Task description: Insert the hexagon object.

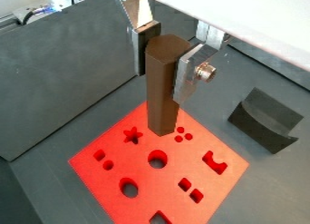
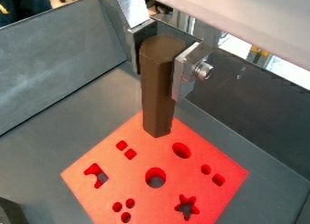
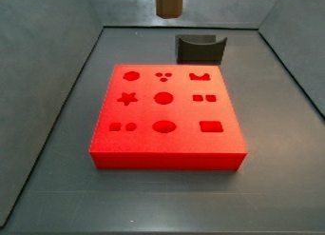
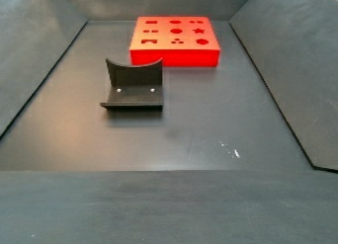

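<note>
1. Grey walls enclose a dark grey desk [image 1: 49, 92] in a wrist view; the hand [image 1: 166, 53] grasps the hexagon object [image 1: 162, 82] by its upper end between silver plates, peg upright, its lower end well above the red block [image 1: 151, 160]; the curved holder [image 1: 266, 119] sits apart to one side.
2. Wrist view, opposite angle: the hand [image 2: 164, 60] is clenched on the hexagon object [image 2: 158, 87]; the peg's flat faces lie against the plates; its end hangs over the red block [image 2: 151, 173] near a round hole.
3. Side view: only the peg's lower end [image 3: 168, 2] shows at the frame's upper edge, behind the red block [image 3: 165, 115] and near the holder [image 3: 200, 47]; the hand is out of view.
4. Side view, far end: holder [image 4: 132, 85] in front, red block [image 4: 176, 40] behind; peg and hand are not visible.
5. Judgement: the peg looks rigid, light, wooden and fairly grippy; the hold on opposed flats near the top seems sound, though a long free length could tilt on contact.
</note>
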Controlling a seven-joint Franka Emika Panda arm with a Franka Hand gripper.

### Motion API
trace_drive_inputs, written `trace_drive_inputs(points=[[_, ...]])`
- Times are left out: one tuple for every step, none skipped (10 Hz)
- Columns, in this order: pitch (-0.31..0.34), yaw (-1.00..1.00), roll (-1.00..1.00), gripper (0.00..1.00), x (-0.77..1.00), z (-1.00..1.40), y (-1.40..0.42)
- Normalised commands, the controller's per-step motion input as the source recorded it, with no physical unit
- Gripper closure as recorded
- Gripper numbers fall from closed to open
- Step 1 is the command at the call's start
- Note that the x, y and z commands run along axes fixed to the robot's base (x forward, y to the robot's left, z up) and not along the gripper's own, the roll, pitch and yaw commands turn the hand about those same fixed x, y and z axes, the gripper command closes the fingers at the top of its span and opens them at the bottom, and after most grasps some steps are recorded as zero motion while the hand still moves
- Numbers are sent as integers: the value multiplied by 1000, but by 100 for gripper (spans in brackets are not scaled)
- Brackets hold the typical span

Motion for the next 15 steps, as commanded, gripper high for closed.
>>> trace_drive_inputs(points=[[-4,-637,76,100,0,-394,371],[0,-811,73,100,6,-563,254],[70,-837,103,100,43,-691,220],[91,-846,97,100,54,-740,220],[110,-854,83,100,0,-731,209],[160,-809,99,100,0,-646,200],[203,-789,100,100,-63,-554,166],[230,-706,114,100,-143,-460,174],[236,-697,0,100,-160,-583,303],[44,-483,-49,100,-677,-349,377],[-200,-320,-276,100,-714,-237,269],[-217,-326,-243,100,-680,-166,286],[-224,-366,-206,100,-637,-134,266],[-223,-363,-209,100,-651,-171,269],[-243,-351,-217,100,-597,-211,291]])
